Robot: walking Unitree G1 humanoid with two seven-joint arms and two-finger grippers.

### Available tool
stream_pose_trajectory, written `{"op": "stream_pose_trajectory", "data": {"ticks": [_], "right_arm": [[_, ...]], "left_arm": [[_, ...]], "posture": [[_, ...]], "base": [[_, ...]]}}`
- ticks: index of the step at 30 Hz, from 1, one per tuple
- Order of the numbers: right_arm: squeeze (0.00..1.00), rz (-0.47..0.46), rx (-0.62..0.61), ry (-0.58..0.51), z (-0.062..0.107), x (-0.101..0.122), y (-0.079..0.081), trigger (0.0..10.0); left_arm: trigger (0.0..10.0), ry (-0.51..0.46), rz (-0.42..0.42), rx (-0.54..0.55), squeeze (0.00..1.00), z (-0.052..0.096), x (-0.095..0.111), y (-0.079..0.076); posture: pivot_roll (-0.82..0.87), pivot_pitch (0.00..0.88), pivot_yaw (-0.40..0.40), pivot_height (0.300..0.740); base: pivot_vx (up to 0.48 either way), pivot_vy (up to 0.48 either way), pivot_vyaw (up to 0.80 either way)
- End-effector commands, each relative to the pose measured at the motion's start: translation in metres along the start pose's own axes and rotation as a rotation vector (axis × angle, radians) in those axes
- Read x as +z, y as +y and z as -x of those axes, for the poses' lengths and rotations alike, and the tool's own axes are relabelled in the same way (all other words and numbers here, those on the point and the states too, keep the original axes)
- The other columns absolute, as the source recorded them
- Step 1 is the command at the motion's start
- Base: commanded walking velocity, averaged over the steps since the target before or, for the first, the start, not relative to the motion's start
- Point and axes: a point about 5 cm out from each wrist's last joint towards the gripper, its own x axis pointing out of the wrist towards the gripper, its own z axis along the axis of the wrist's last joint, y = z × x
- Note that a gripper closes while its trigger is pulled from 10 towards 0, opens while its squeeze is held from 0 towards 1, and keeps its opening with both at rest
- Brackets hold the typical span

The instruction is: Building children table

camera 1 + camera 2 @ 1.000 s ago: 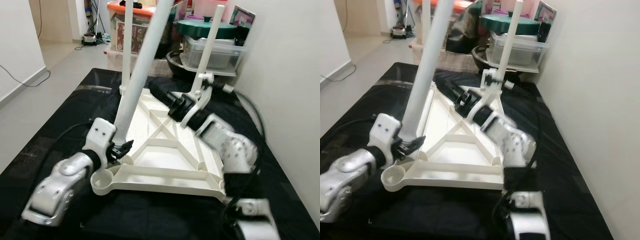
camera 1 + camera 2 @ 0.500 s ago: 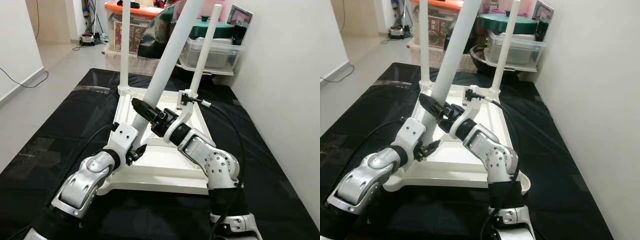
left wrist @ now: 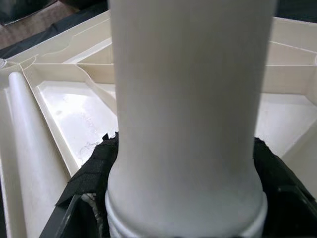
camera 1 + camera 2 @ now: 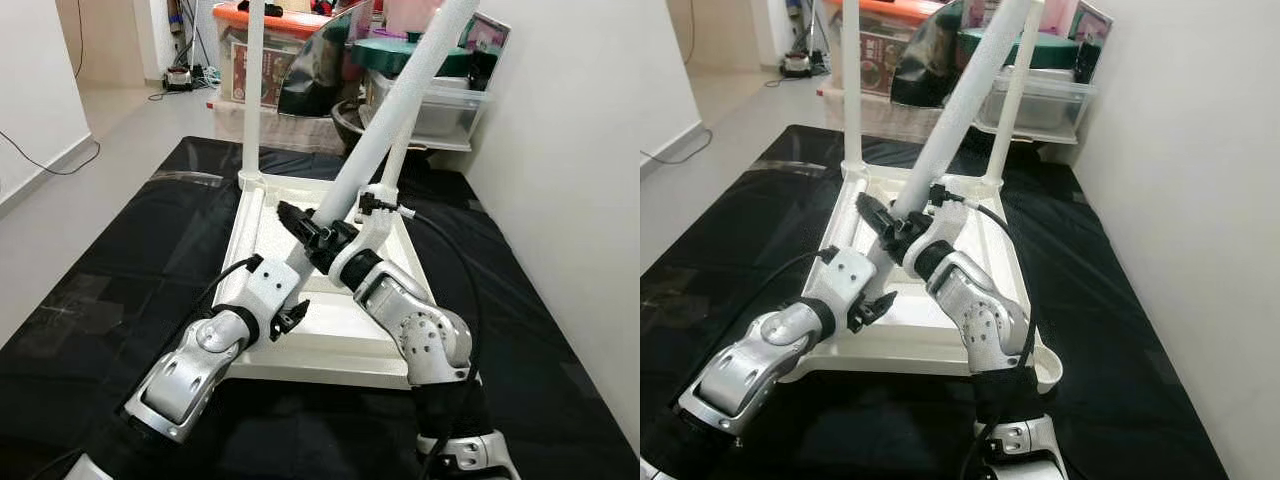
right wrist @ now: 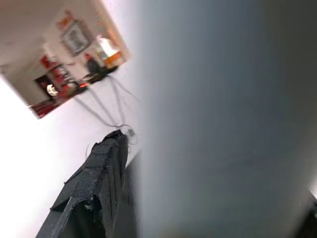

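The white table top (image 4: 262, 215) lies upside down on a black mat (image 4: 130, 250). Two white legs stand upright in its far corners, one at the left (image 4: 253, 90) and one at the right (image 4: 1012, 100). A third white leg (image 4: 385, 125) leans steeply towards the far right above the top. My left gripper (image 4: 292, 300) is shut on its lower end, black fingers (image 3: 94, 168) on either side of the leg (image 3: 188, 99). A little higher up, my right gripper (image 4: 305, 225) is shut on the same leg (image 5: 213, 124), one finger (image 5: 99, 173) showing beside it.
Storage boxes (image 4: 260, 50) and a clear bin (image 4: 440, 100) stand just beyond the mat. A white wall (image 4: 570, 200) runs along the right. The top's near right corner socket (image 4: 1048, 368) sits beside my right arm. Bare floor lies to the left.
The held leg has tipped further right and its lower end has moved over the top. My right gripper came down a little and closed on the held leg.
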Motion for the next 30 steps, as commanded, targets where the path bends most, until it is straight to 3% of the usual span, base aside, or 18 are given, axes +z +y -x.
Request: {"op": "stream_pose_trajectory", "data": {"ticks": [1, 2, 6, 13, 14, 24, 25, 27, 30], "right_arm": [[0.00, -0.059, -0.018, -0.010, -0.002, -0.011, 0.004, 10.0], [0.00, -0.071, -0.035, -0.024, -0.001, -0.010, 0.001, 0.0], [0.00, -0.089, -0.034, -0.035, 0.002, -0.010, 0.000, 0.0], [0.00, -0.105, 0.029, -0.014, 0.004, -0.015, 0.006, 0.0], [0.00, -0.101, 0.036, -0.013, 0.004, -0.015, 0.007, 0.0], [0.00, -0.064, 0.035, -0.025, 0.003, -0.005, -0.002, 0.0], [0.00, -0.038, 0.014, -0.048, 0.001, 0.006, -0.011, 0.0], [0.00, -0.031, 0.008, -0.055, 0.001, 0.009, -0.013, 0.0], [0.00, 0.030, -0.058, -0.129, -0.002, 0.039, -0.031, 0.0]], "left_arm": [[10.0, -0.030, -0.030, -0.075, 0.00, -0.001, 0.008, -0.016], [10.0, -0.026, -0.032, -0.077, 0.00, 0.000, 0.006, -0.017], [10.0, -0.019, -0.032, -0.074, 0.00, 0.000, 0.003, -0.016], [10.0, -0.026, -0.121, -0.068, 0.00, 0.002, 0.000, -0.008], [10.0, -0.038, -0.123, -0.071, 1.00, 0.003, 0.000, -0.006], [10.0, -0.155, -0.044, -0.067, 1.00, 0.024, 0.008, 0.007], [10.0, -0.214, 0.003, -0.093, 1.00, 0.034, 0.013, 0.008], [10.0, -0.232, 0.018, -0.102, 1.00, 0.037, 0.014, 0.009], [10.0, -0.229, 0.016, -0.141, 1.00, 0.050, 0.008, 0.009]], "posture": [[0.12, 0.000, -0.126, 0.740], [0.12, 0.000, -0.124, 0.740], [0.12, 0.000, -0.124, 0.740], [0.12, 0.000, -0.123, 0.740], [0.12, 0.000, -0.123, 0.740], [0.13, 0.000, -0.135, 0.740], [0.13, 0.000, -0.136, 0.740], [0.13, 0.000, -0.136, 0.740], [0.13, 0.000, -0.140, 0.740]], "base": [[0.000, 0.000, 0.00], [0.000, 0.000, 0.00], [0.000, 0.000, 0.00], [0.000, 0.000, 0.00], [0.000, 0.000, 0.00], [0.000, 0.000, 0.00], [0.000, 0.000, 0.00], [0.000, 0.000, 0.00], [0.000, 0.000, 0.00]]}}
